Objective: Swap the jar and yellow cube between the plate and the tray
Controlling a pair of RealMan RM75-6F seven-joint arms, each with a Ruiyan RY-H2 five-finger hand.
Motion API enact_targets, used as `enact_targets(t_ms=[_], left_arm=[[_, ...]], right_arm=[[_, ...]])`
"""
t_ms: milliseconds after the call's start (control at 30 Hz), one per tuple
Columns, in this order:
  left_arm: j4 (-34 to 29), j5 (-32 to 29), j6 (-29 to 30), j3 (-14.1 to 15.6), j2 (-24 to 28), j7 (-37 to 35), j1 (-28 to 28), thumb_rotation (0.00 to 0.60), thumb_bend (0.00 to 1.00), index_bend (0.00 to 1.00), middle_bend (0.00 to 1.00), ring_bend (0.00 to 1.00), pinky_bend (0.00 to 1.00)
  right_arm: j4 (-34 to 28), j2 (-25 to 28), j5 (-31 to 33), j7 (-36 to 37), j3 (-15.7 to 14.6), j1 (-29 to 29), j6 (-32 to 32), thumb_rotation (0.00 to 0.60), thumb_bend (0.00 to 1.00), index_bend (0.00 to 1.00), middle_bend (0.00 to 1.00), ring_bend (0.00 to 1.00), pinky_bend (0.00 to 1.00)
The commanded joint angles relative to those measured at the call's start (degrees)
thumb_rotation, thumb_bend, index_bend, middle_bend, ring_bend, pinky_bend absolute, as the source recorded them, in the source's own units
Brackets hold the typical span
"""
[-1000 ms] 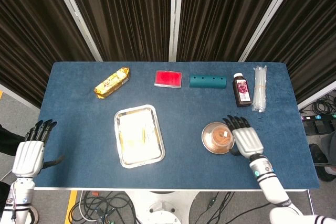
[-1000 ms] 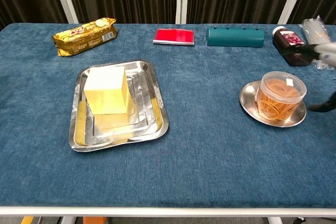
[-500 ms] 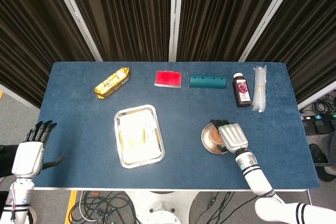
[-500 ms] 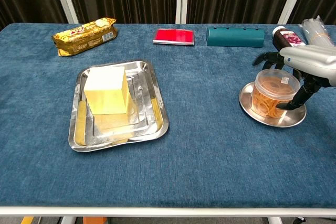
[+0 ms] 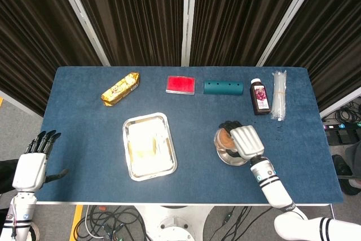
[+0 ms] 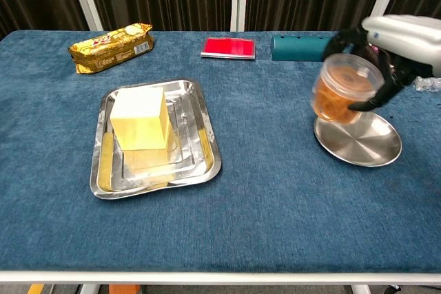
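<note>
My right hand (image 6: 393, 46) (image 5: 243, 141) grips the clear jar (image 6: 342, 89) (image 5: 224, 138) of orange rubber bands and holds it tilted in the air above the left part of the round metal plate (image 6: 362, 142) (image 5: 228, 155). The plate is bare. A yellow cube (image 6: 140, 118) (image 5: 148, 142) sits in the rectangular metal tray (image 6: 198, 160) (image 5: 132, 169) left of centre. My left hand (image 5: 32, 163) hangs off the table's left front corner, fingers spread and holding nothing; the chest view does not show it.
Along the far edge lie a gold snack packet (image 5: 120, 88), a red flat box (image 5: 180, 84), a teal case (image 5: 223, 87), a dark bottle (image 5: 260, 96) and a clear plastic sleeve (image 5: 278, 94). Blue cloth covers the table.
My right hand closed around the jar, then lifted it off the plate and slightly to the left. The left hand stayed put.
</note>
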Motion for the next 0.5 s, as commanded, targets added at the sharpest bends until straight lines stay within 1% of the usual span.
enact_targets(t_ms=[33,267,500], left_arm=[[0.03,-0.09,0.01,0.07,0.04,-0.11,0.09,0.6,0.0,0.14,0.09,0.03,0.15],[0.64,-0.39,-0.07,0.12,-0.05,-0.86,0.28,0.6,0.0,0.14,0.1,0.03,0.15],[1.38,-0.47,-0.17,0.11,-0.22,-1.73,0.33,0.6,0.0,0.14,0.1,0.03,0.15]], right_arm=[[-0.99,-0.74,-0.17,-0.26,0.72,2.72,-2.81,0.6,0.22,0.47,0.44,0.43,0.59],[0.44,-5.48,2.84,-3.02,0.24,7.79,-7.74,0.6,0.21,0.47,0.44,0.43,0.59],[2.14,-8.61,6.95,-6.1,-0.95,10.58,-9.08,0.6,0.2,0.47,0.44,0.43,0.59]])
